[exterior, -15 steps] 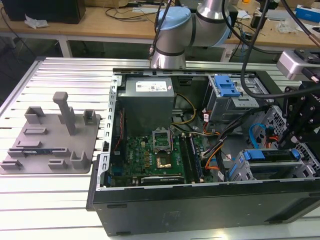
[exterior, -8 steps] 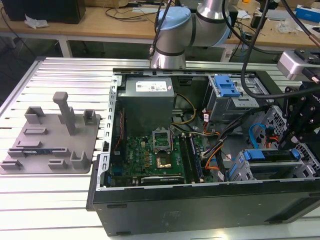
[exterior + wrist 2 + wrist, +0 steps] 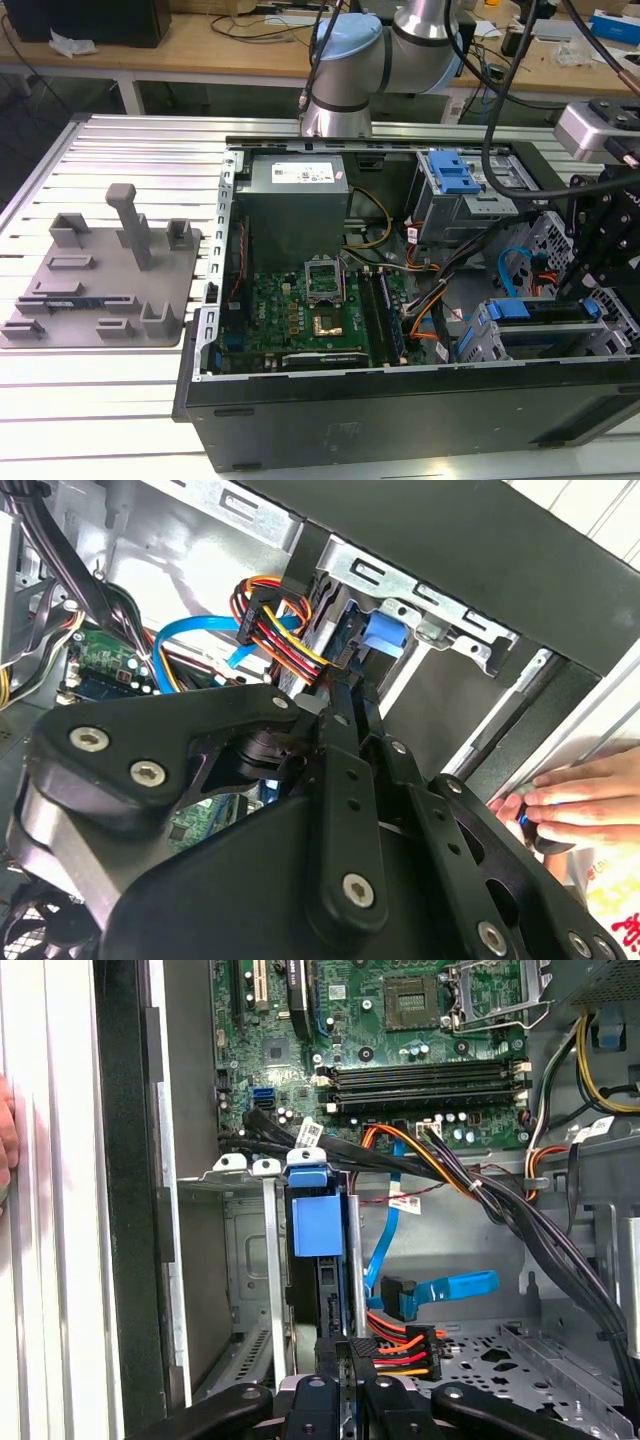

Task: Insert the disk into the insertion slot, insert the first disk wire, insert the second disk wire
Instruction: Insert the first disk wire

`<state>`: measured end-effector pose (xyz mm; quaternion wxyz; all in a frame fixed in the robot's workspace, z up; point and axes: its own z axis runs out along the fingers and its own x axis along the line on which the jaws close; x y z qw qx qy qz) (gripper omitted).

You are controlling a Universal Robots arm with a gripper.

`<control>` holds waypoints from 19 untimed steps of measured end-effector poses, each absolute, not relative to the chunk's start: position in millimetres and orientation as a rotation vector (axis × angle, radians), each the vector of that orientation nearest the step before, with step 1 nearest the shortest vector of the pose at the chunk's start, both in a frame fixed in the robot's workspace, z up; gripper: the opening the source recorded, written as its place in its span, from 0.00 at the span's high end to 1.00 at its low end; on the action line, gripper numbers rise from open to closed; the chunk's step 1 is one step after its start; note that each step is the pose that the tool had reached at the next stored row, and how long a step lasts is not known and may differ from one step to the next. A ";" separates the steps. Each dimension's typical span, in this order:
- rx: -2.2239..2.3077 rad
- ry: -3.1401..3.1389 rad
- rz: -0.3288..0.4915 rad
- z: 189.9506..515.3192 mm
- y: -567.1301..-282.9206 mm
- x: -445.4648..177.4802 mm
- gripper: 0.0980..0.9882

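The disk [image 3: 330, 1300] sits on edge inside the insertion slot [image 3: 250, 1260], a grey metal cage, with its blue carrier tab [image 3: 315, 1222] at the open end. In the exterior view the disk [image 3: 540, 312] lies in the cage [image 3: 478, 340] at the case's right end. My gripper [image 3: 345, 1355] is shut on the black plug of a disk wire [image 3: 400, 1350] with red, orange and yellow leads, held right at the disk's rear edge. In the second wrist view the gripper [image 3: 350, 692] holds the same plug [image 3: 330, 650] beside the blue tab [image 3: 385, 635]. A blue flat disk wire [image 3: 440, 1290] hangs loose nearby.
The open computer case [image 3: 400, 410] holds a motherboard [image 3: 310, 310], a power supply [image 3: 295, 205] and a second grey bay with a blue latch [image 3: 455, 178]. Black cable bundles [image 3: 540, 1230] cross near the cage. A person's hand [image 3: 575, 800] rests outside the case wall. A grey fixture plate [image 3: 100, 280] lies at the exterior view's left.
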<state>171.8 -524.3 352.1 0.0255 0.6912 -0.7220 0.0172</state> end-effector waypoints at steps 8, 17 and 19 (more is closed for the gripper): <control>2.100 -2.267 0.052 351.6 -524.1 172.2 0.93; 2.104 -2.263 0.052 350.5 -524.1 172.3 0.93; 2.105 -2.262 0.052 350.3 -524.1 172.3 0.93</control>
